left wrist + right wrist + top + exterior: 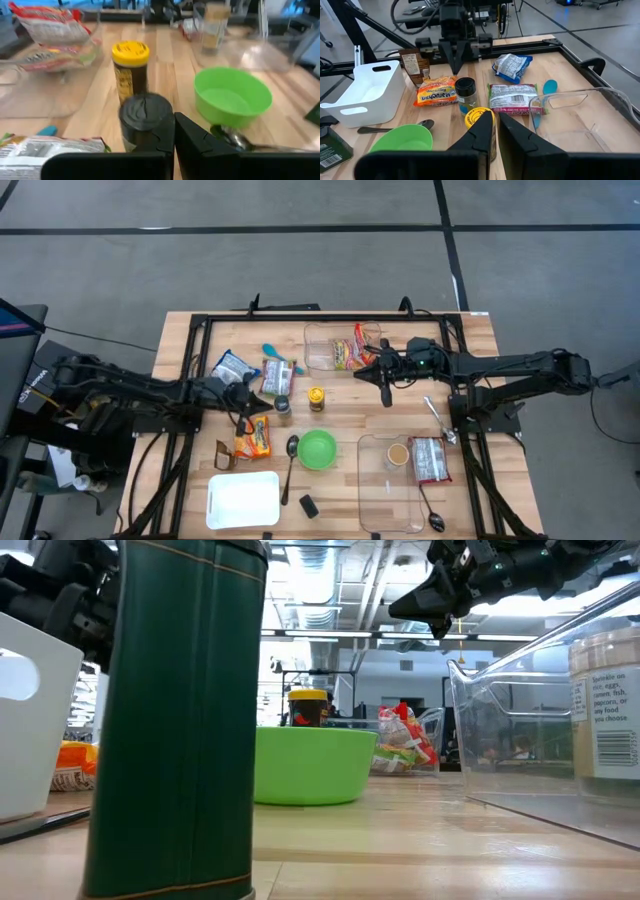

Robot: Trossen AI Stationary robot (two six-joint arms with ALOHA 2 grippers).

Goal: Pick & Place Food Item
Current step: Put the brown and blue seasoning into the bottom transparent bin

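Food items lie mid-table: an orange noodle packet (253, 437), a green-and-white snack bag (277, 377), a silver-blue bag (232, 367), a black-lidded jar (283, 406) and a yellow-lidded jar (316, 397). My left gripper (246, 408) is shut and empty, just left of the black-lidded jar (146, 120) and above the noodle packet (436, 92). My right gripper (385, 394) is shut and empty. It hangs high above the table (410, 605), right of the yellow-lidded jar (480, 120).
A clear tub (322, 358) at the far middle holds a red packet (345, 352). Another clear tub (375, 495) at the near right holds a jar (398, 455), and a packet (430, 460) lies just right of the tub. A green bowl (317, 448), a white bin (243, 500), spoons (290, 465) and a dark green box (309, 505) stand nearby.
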